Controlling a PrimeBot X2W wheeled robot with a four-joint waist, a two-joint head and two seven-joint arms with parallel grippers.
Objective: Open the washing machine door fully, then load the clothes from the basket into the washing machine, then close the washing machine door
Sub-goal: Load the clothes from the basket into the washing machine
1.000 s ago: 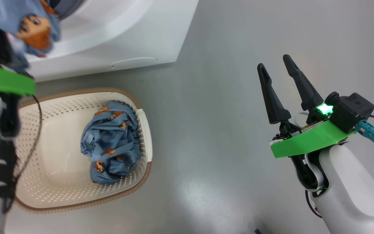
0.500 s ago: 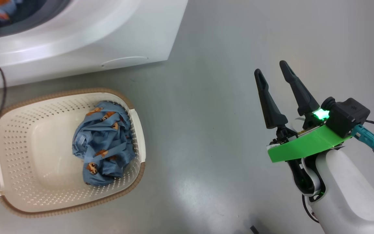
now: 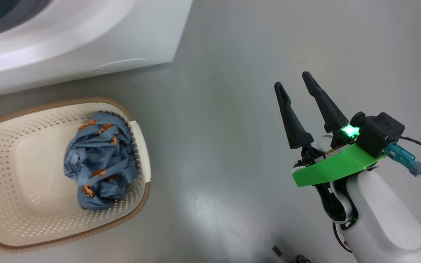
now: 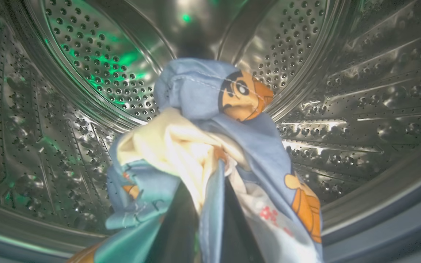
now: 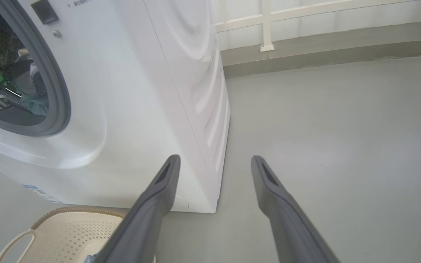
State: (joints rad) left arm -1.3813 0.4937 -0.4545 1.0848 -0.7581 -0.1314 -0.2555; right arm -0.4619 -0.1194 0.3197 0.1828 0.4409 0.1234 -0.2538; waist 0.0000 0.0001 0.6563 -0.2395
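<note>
Left gripper [image 4: 210, 175] sits clamped on a garment [image 4: 199, 106] inside the washer's [image 3: 86, 40] drum [image 4: 86, 73], best released deep, clear of the gasket [image 5: 63, 95], nothing trailing out; right gripper [image 3: 294, 81] hangs fingers apart off the washer's right corner; more clothes [image 3: 97, 160] lie in the basket [image 3: 139, 199] before it.

Floor: a smooth grey floor [image 3: 232, 153], one seamless surface with a dull sheen, seen in the head view and the right wrist view.
Marks: a few faint dark specks [image 5: 322, 166] on an evenly toned surface.
Reflection: a soft pale glare patch [image 3: 214, 223] lies on the floor, low in the middle of the head view.
Far edge: a low raised grey kerb [image 5: 323, 45] runs along the floor's far side in the right wrist view.
Railing: a white frame with a horizontal bar and an upright post [image 5: 266, 29] stands on the kerb; the post ends in a small foot plate.
Wall: pale white panels [image 5: 342, 20] behind the frame; glass or solid, I cannot tell.
Light: bright, even, diffuse; shadows are soft.
</note>
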